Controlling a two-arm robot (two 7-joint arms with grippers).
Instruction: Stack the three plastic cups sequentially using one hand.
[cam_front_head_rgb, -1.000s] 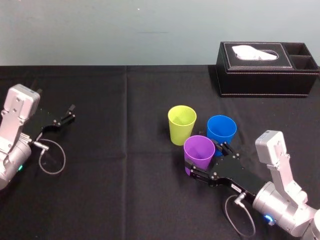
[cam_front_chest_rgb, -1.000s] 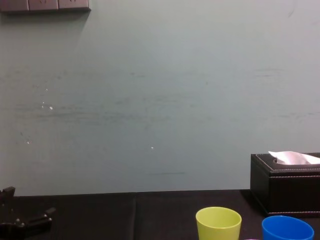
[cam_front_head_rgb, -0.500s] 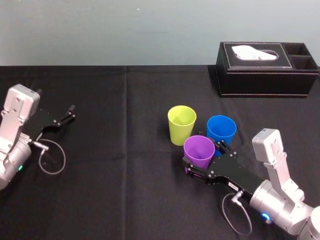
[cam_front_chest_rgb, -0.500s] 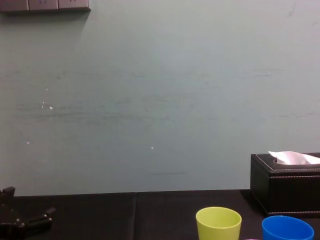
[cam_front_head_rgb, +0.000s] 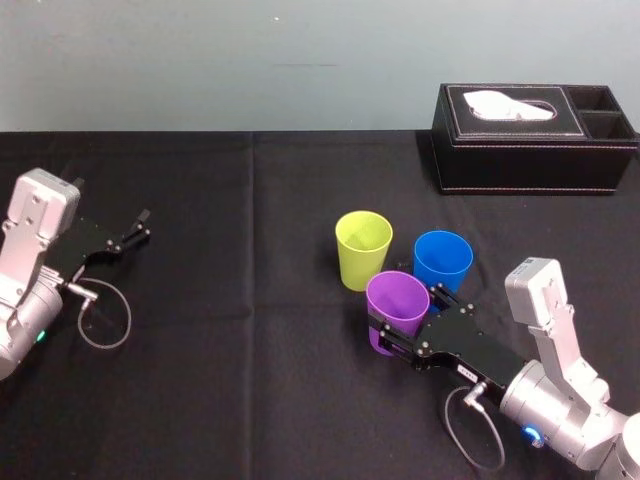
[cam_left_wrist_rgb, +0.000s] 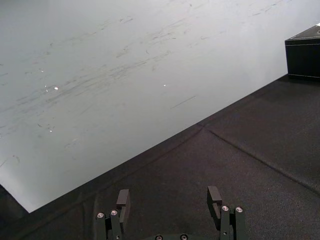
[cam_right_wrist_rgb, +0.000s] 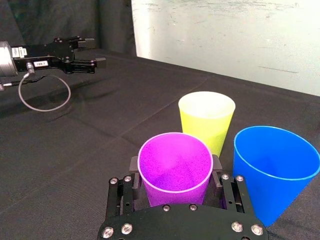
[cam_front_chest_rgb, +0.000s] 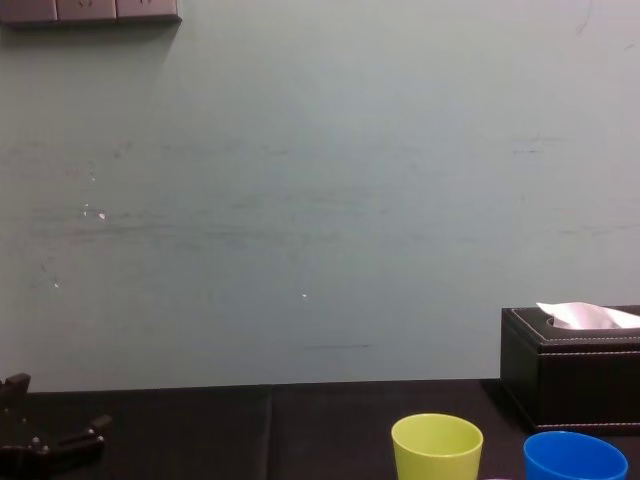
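Your right gripper (cam_front_head_rgb: 405, 312) has its jaws clamped on the purple cup (cam_front_head_rgb: 397, 298), right of tabletop (cam_front_head_rgb: 250, 390) centre, toward the front edge. The yellow-green cup (cam_front_head_rgb: 362, 248) & blue cup (cam_front_head_rgb: 442, 260) stand just behind it, v. close. Risk: a tilted lift or sideways swing clips a neighbour's rim & tips it. The smooth tapered wall may also slip if grip's light. Your left gripper (cam_front_head_rgb: 135, 228) is parked near the left edge, jaws apart.
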